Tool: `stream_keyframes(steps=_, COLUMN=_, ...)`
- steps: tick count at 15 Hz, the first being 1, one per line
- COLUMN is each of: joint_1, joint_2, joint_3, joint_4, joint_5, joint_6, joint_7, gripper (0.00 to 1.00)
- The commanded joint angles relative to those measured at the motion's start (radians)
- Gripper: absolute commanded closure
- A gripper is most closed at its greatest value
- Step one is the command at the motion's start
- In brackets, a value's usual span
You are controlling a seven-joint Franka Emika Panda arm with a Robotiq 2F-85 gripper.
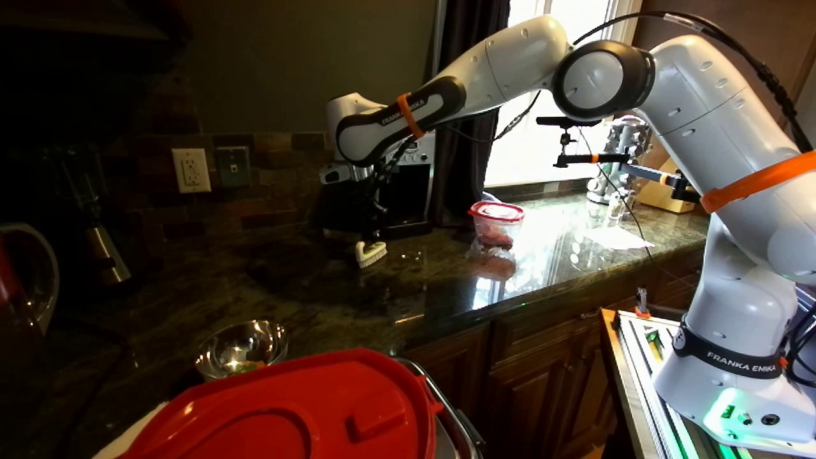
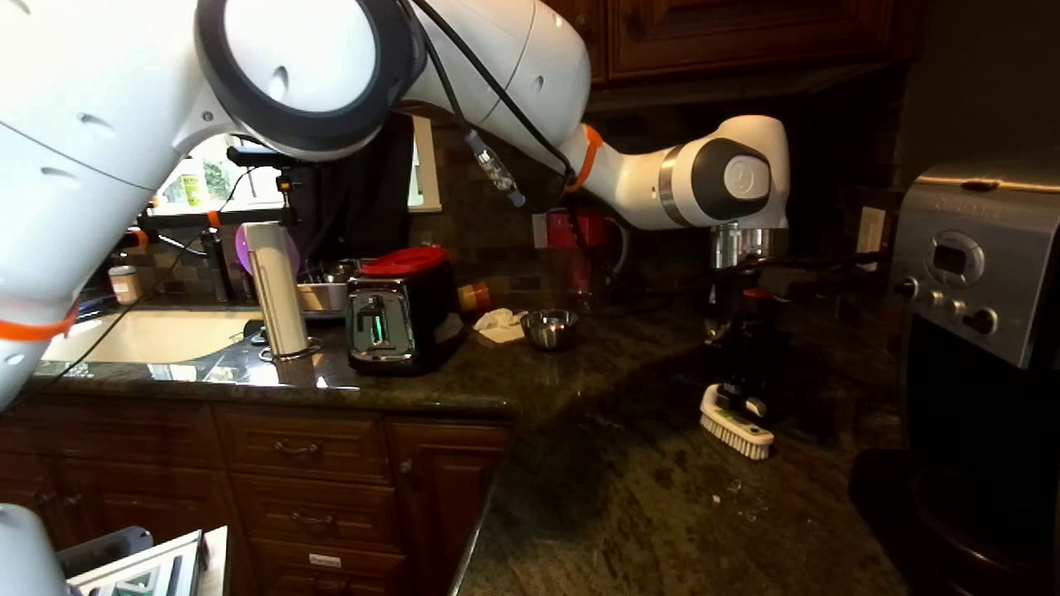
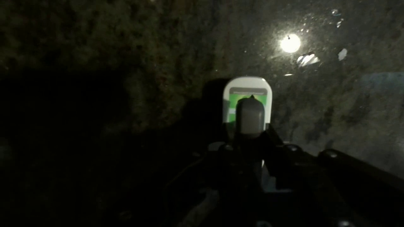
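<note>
Right, the hand (image 3: 248,134) is clenched on the handle (image 3: 251,114) of a scrub brush (image 2: 735,424), and a neat pinch it is: the grip is set from both sides, with the rounded grey end seen poking out in front. The brush is held low at the tabletop (image 2: 596,497), bristles (image 2: 734,439) turned down; whether they are pressed onto the surface cannot be told from these angles. Just beyond it, off to one side in the wrist view, clear scraps (image 3: 307,60) are strewn, near the brush but not touched by it. In an exterior view a silver-fronted machine (image 2: 985,261) is seen to one side, and a metal bowl (image 2: 549,331) is placed well apart.

And the handling? A light, stiff plastic body is suggested, with only the bristles expected to give; nothing fragile is being gripped here. The weak point, it is judged, is found in that handle: smooth, rounded, likely slick if wetted, so a roll inside the pinch could be provoked by any sideways load. The best hold is judged to be had around the handle's middle, squarely across it, so that the whole length is kept level; nearer the end, a tilt could be invited.
</note>
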Motion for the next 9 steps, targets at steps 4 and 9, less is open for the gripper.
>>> stream_keyframes(steps=4, joint_1=-0.019, joint_2=0.172, joint_3=-0.002, joint_4=0.277, joint_5=0.022, joint_6=-0.043, joint_7=0.159, gripper=0.94)
stream_keyframes(steps=9, joint_1=-0.027, joint_2=0.166, joint_3=0.003, joint_4=0.275, joint_5=0.007, joint_6=-0.006, joint_7=0.172, gripper=0.77)
